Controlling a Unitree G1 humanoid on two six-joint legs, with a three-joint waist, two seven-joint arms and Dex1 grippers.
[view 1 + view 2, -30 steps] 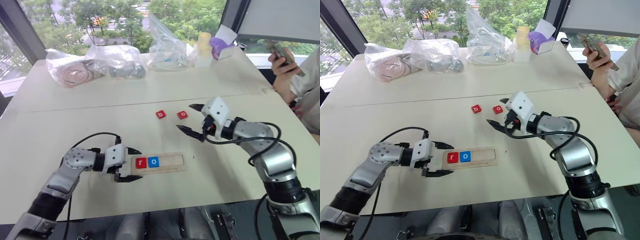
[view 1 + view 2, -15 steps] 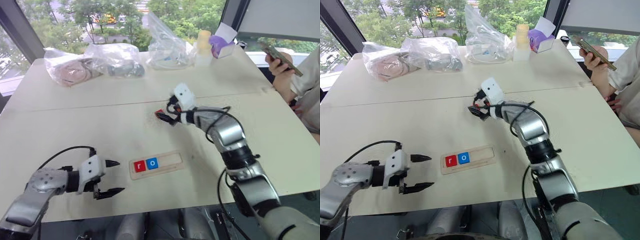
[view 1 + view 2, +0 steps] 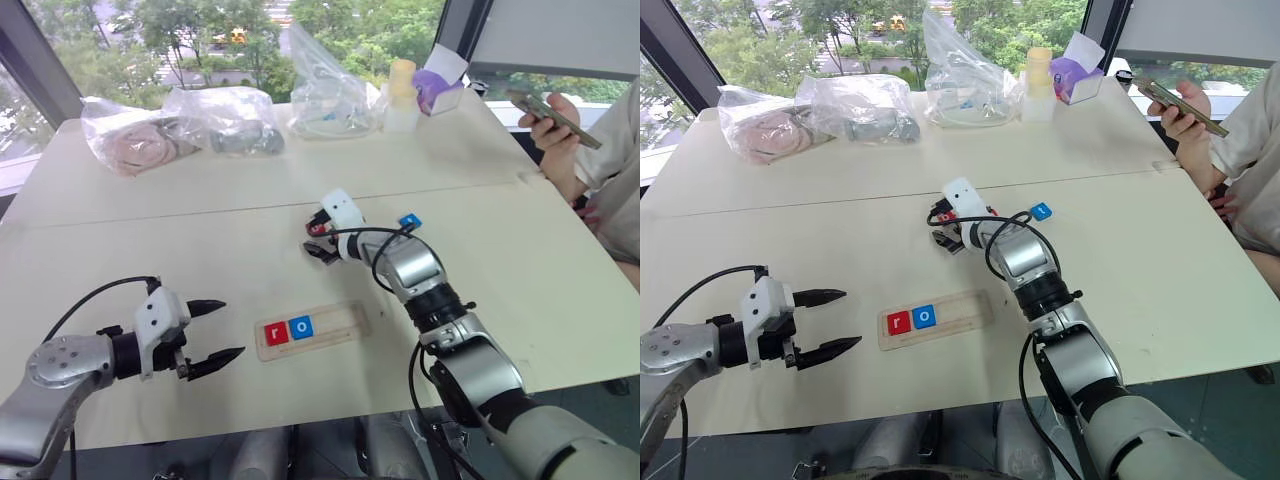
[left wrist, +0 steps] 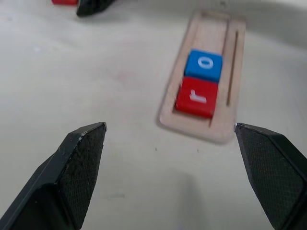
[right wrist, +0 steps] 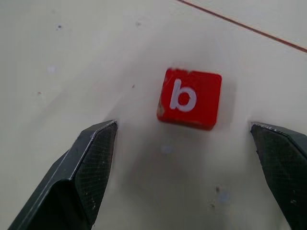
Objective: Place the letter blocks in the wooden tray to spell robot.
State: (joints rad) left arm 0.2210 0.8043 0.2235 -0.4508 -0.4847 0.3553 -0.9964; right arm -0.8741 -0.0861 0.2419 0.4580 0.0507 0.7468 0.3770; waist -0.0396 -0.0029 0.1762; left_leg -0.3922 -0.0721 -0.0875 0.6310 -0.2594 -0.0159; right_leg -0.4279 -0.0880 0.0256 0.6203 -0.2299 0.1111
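Observation:
The wooden tray (image 3: 342, 320) lies near the table's front edge with a red r block (image 3: 277, 334) and a blue o block (image 3: 301, 327) side by side at its left end. My left gripper (image 3: 233, 327) hovers open just left of the tray, apart from it and empty. Farther back, my right gripper (image 5: 183, 124) is open low over the table, its fingers either side of a red b block (image 5: 189, 97) without touching it. A blue block (image 3: 408, 222) lies to the right of that arm.
Several clear plastic bags (image 3: 225, 115) line the table's back edge, with a pale bottle (image 3: 405, 95) and a purple box (image 3: 440, 90) beside them. A person holding a phone (image 3: 545, 105) sits at the right edge.
My right gripper has swung left and down to straddle the red b block. My left gripper has drawn back from the tray toward the left. The camera has shifted slightly.

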